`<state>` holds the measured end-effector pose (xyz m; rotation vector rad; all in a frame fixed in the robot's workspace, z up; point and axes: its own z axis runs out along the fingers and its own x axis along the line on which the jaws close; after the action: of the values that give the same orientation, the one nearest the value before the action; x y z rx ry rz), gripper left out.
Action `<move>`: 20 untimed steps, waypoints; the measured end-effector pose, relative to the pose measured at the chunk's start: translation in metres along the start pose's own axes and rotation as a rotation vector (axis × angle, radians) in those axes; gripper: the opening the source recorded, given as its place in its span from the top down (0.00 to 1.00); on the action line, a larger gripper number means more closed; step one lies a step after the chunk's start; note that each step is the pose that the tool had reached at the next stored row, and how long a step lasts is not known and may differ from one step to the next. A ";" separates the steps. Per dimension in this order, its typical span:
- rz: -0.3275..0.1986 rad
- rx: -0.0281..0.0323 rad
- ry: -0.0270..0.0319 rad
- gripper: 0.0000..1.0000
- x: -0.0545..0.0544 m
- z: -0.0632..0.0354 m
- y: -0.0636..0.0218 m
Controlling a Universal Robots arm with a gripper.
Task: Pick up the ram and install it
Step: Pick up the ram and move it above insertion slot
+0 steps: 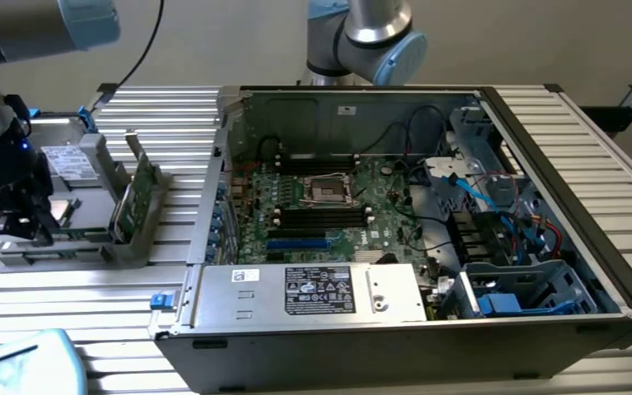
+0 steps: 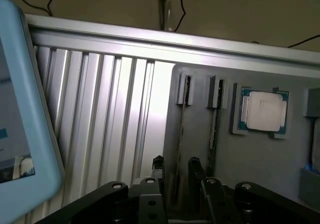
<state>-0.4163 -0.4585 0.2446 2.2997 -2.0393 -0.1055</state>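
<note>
Two ram sticks stand on edge in a grey holder (image 2: pixel 200 93). In the wrist view one ram stick (image 2: pixel 180 134) runs straight toward the gap between my fingers, and the other ram stick (image 2: pixel 214 134) lies beside it. My gripper (image 2: pixel 176 171) is open, with a dark finger (image 2: pixel 157 168) on either side of the first stick's line; whether it touches I cannot tell. In the exterior view the gripper (image 1: pixel 17 220) hangs over the holder's left end, and a green circuit board (image 1: pixel 141 197) stands at the holder's right end. The motherboard's black slots (image 1: pixel 316 216) lie inside the open computer case (image 1: pixel 579 206).
A square silver processor chip (image 2: pixel 264 111) sits in the holder beside the sticks. A light-blue tablet (image 2: pixel 20 108) lies on the ribbed aluminium table (image 2: pixel 100 134) close to the gripper. The case holds a power supply (image 1: pixel 310 292), cables and drive cages. A second robot arm (image 1: pixel 365 33) stands behind the case.
</note>
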 end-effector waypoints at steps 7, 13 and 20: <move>-0.001 0.0000 0.0001 0.66 0.000 0.0127 -0.0012; -0.001 0.0000 0.0001 0.66 -0.001 0.0235 -0.0023; -0.002 0.0007 -0.0059 0.66 -0.004 0.0364 -0.0013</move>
<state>-0.4191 -0.4541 0.2083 2.3042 -2.0407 -0.1118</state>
